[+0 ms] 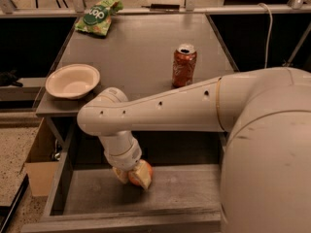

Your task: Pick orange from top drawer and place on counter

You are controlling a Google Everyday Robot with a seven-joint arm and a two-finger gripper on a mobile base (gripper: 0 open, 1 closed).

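The top drawer (184, 191) stands pulled out below the counter (141, 57). Inside it, left of centre, the orange (139, 175) shows between the yellowish fingers (144, 175) of my gripper (133, 175). The gripper reaches straight down from the white arm and is shut on the orange, close to the drawer floor. Most of the fruit is covered by the fingers. The arm crosses in front of the counter's near edge.
On the counter stand an orange-red soda can (184, 65) at the near right, a white bowl (72, 81) at the near left corner and a green chip bag (97, 16) at the far left. A cardboard box (41, 164) sits on the floor at the left.
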